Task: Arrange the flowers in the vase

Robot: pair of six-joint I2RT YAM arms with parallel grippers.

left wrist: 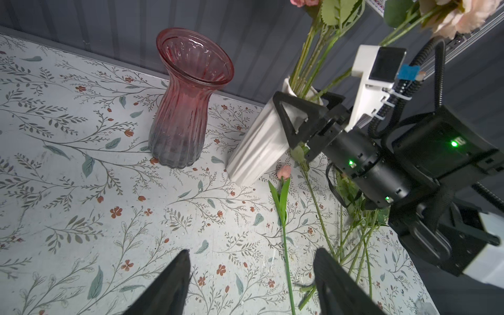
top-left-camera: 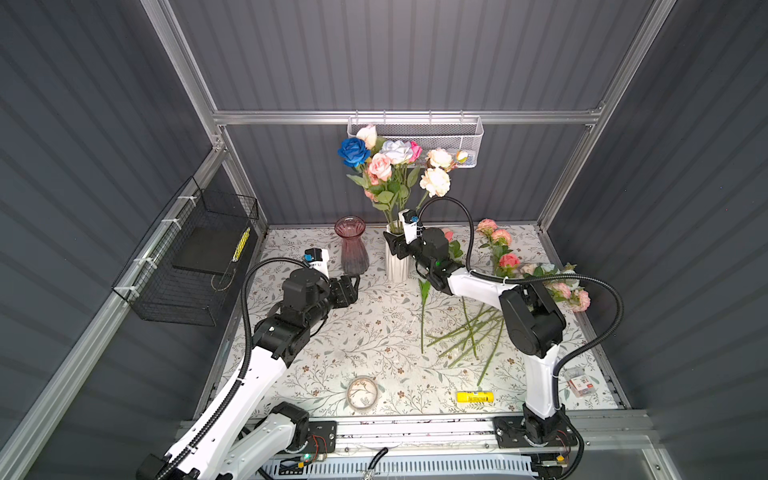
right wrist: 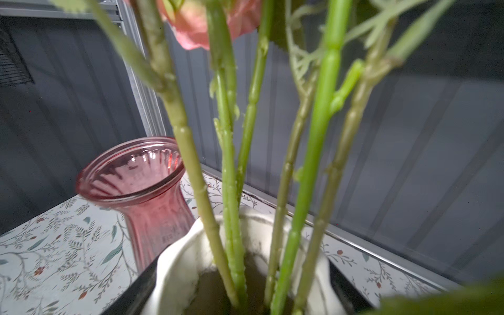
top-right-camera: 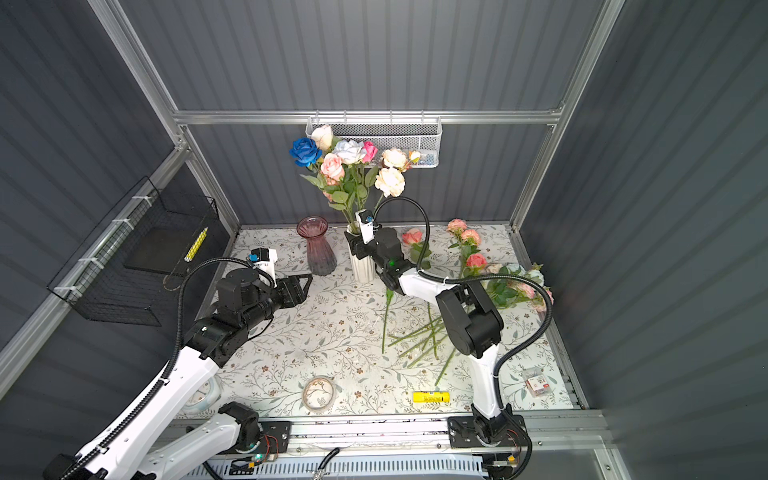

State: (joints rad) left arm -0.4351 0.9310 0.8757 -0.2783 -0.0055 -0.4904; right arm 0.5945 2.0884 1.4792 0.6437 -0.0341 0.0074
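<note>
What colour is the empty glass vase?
Glass vase: translucent pink, fading to smoky grey at its base; clearest in the left wrist view.

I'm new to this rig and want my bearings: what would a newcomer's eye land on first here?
First comes the tall bouquet at the back middle, with its deep blue rose, standing in a white vase whose neck the right claw clasps. Just left of it stands an empty pink glass vase, and loose flowers lie strewn on the patterned table to the right.

Flowers (top-left-camera: 386, 166) in vase (top-left-camera: 397, 267), other vase (top-left-camera: 352, 249) left.
</note>
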